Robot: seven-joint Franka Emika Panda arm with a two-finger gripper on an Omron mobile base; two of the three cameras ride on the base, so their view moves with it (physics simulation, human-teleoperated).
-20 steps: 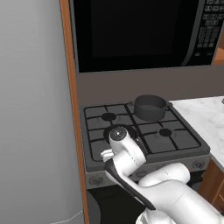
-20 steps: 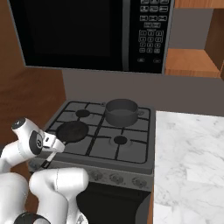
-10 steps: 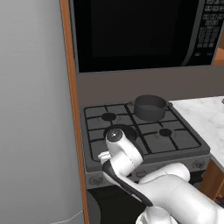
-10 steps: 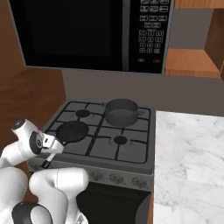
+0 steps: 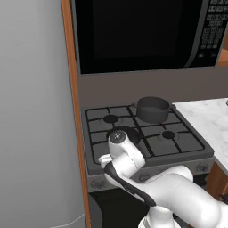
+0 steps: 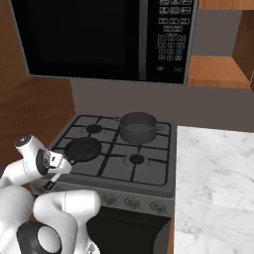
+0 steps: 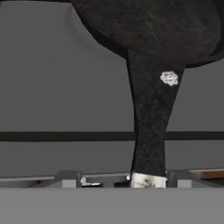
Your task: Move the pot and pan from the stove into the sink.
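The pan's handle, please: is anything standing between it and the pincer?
Nothing visible does. In the hand view the pan sends its handle straight toward the pincer, with bare stove on either side.

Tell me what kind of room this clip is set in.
A home kitchen, rendered in simulation. A gas stove holds a grey pot and a black pan, a black microwave hangs above it, and a white marble counter sits beside it.
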